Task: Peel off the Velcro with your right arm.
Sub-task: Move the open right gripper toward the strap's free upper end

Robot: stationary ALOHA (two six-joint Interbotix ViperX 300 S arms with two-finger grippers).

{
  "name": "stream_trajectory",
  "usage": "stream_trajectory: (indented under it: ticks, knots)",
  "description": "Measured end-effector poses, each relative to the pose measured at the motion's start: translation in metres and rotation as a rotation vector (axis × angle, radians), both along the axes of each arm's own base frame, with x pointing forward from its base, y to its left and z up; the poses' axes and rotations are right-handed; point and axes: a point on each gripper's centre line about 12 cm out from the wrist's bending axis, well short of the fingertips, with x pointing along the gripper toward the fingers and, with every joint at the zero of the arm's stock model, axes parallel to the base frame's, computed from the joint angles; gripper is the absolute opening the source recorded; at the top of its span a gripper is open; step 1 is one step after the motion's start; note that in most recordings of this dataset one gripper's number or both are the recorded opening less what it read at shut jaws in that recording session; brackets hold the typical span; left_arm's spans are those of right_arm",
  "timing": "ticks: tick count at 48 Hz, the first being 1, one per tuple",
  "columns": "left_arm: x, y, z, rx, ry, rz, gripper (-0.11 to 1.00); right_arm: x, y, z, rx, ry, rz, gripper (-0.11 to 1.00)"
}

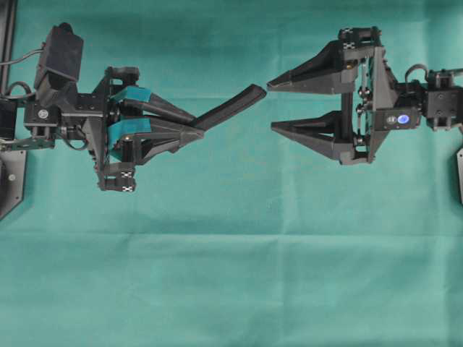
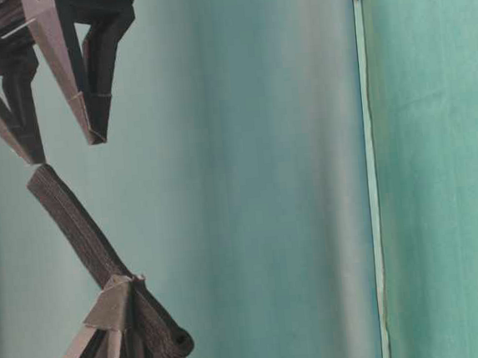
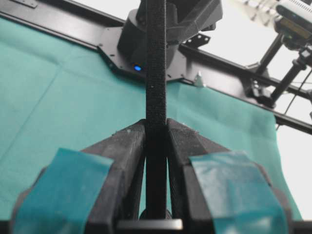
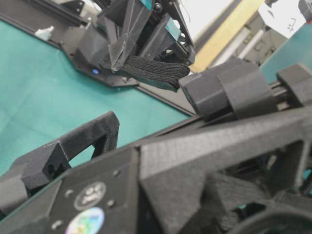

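I had the left gripper (image 1: 189, 123) clamped on the Velcro (image 1: 230, 106), its free end pointing to two o'clock toward my right gripper (image 1: 270, 107), whose jaws stood wide apart just short of it; next I judged I needed to close on that tip.

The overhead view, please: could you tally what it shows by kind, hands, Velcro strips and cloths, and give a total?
Hands: 2, the left hand with teal tape, shut on the strip, and the right hand, open.
Velcro strips: 1, the black Velcro, sticking out toward the right hand.
Cloths: 1, the green cloth covering the table.
Total: 4
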Motion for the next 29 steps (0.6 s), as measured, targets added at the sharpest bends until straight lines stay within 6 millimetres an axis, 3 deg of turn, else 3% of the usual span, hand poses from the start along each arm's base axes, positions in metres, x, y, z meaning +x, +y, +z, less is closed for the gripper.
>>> stream_trajectory:
  ticks: [29]
  knots:
    - [-0.0002, 0.0000, -0.0008, 0.000, 0.003, 0.000, 0.11, 0.0019, -0.0007, -0.0025, 0.001, 0.008, -0.002, 0.76]
